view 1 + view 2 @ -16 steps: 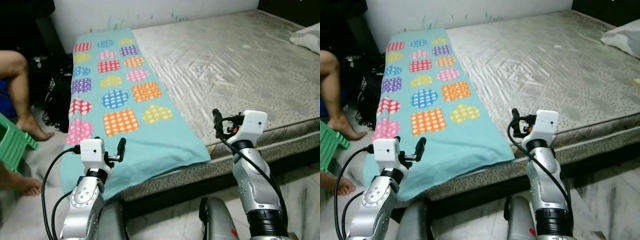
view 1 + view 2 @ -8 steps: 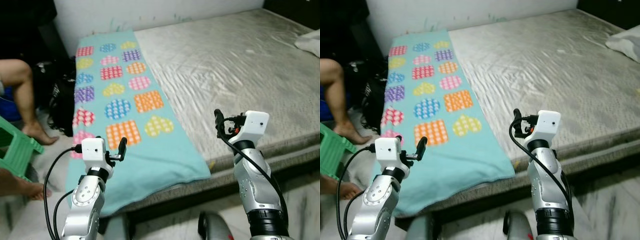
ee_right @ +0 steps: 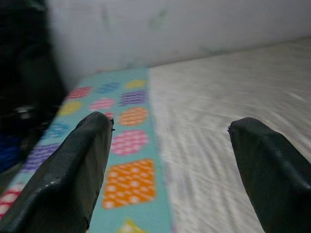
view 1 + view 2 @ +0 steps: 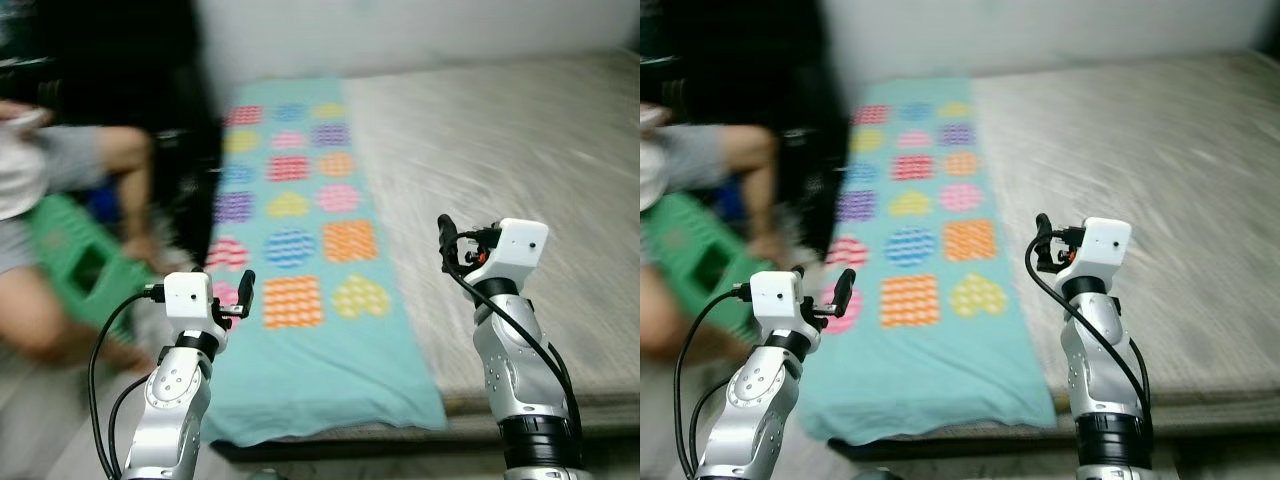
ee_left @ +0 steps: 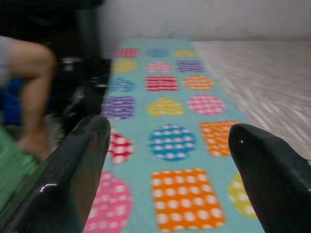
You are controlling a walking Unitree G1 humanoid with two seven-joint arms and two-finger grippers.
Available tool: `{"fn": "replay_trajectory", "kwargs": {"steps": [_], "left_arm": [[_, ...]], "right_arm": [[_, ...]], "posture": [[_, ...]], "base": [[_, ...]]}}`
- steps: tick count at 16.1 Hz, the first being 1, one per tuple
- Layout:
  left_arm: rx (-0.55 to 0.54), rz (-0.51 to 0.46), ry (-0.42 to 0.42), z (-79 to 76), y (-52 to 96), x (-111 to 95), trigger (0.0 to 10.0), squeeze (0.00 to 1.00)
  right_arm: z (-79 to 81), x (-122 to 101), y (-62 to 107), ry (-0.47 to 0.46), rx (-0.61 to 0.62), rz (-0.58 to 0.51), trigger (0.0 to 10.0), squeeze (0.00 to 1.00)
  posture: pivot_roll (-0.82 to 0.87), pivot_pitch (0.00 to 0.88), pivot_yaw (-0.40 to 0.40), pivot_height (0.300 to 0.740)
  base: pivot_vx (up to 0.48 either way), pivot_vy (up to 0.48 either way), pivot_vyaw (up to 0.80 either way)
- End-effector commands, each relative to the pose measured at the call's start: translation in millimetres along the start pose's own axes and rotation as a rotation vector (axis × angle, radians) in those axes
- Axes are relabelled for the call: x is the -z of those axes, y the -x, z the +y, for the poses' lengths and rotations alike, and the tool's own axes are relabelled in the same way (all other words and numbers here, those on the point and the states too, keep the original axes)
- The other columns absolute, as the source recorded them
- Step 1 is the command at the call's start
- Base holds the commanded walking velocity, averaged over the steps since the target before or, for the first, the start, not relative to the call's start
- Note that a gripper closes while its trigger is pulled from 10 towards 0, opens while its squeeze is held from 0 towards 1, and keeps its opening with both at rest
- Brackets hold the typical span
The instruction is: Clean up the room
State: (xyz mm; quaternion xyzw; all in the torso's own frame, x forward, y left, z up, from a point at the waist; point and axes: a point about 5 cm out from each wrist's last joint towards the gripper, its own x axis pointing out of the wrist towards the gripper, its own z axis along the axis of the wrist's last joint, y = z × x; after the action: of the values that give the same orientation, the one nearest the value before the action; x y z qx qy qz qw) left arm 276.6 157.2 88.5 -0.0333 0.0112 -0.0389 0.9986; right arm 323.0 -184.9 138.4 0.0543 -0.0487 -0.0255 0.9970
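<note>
Fingers (image 5: 73,174) spread wide on left gripper (image 4: 243,296), holding nothing; same on right gripper (image 4: 446,240), black fingers (image 3: 73,170) parted and empty, both raised short of the bed. Turquoise fabric blanket printed with dotted hearts, circles and squares (image 4: 300,250) spread along left edge of grey quilted mattress (image 4: 520,160), near end draping over front edge. Looks soft, light, limp, likely to sag and slide if pinched mid-panel; better taken at near corners or hem. Blurred seated person (image 4: 60,190) and green plastic stool (image 4: 85,260) off left side of bed.
</note>
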Motion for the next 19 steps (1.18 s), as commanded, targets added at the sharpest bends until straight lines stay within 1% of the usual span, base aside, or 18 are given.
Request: {"fn": "replay_trajectory", "kwargs": {"steps": [1,3,4,6,7,8,12,19], "left_arm": [[-0.031,0.015,-0.030,7.6,1.6,3.2,10.0,0.00],[-0.040,0.009,-0.049,8.1,1.6,2.8,10.0,0.00],[-0.043,0.009,-0.037,8.8,2.1,2.9,10.0,0.00],[-0.042,0.012,-0.038,9.6,2.3,3.5,10.0,0.00],[-0.044,0.022,-0.043,9.6,2.5,4.4,10.0,0.00],[-0.041,0.024,-0.043,8.7,3.1,5.2,10.0,0.00],[-0.029,0.031,-0.042,5.2,4.8,7.6,10.0,0.00],[-0.029,0.031,-0.042,5.2,4.8,7.6,10.0,0.00]], "right_arm": [[2.2,2.1,-0.1,-0.003,-0.002,0.007,10.0,0.00],[-0.3,4.6,0.9,0.002,0.010,0.014,10.0,0.00],[-2.7,7.9,2.3,0.010,0.029,0.026,10.0,0.00],[-4.7,11.9,4.3,0.013,0.043,0.036,10.0,0.00],[-7.5,15.8,6.7,0.000,0.063,0.047,10.0,0.00],[-7.9,19.0,9.2,0.016,0.064,0.055,10.0,0.00],[-4.4,29.4,14.7,0.020,0.053,0.083,10.0,0.00],[-4.4,29.4,14.7,0.020,0.053,0.083,10.0,0.00]], "posture": [[-0.10,0.000,0.080,0.740],[-0.09,0.000,0.080,0.740],[-0.09,0.000,0.080,0.740],[-0.09,0.000,0.081,0.740],[-0.08,0.000,0.082,0.740],[-0.08,0.000,0.083,0.740],[-0.08,0.000,0.081,0.740],[-0.08,0.000,0.081,0.740]], "base": [[0.000,0.000,0.00],[0.000,0.000,0.00],[0.000,0.000,0.00],[0.000,0.000,0.00],[0.000,0.000,0.00],[0.000,0.000,0.00],[0.000,0.000,0.00],[0.000,0.000,0.00]]}}
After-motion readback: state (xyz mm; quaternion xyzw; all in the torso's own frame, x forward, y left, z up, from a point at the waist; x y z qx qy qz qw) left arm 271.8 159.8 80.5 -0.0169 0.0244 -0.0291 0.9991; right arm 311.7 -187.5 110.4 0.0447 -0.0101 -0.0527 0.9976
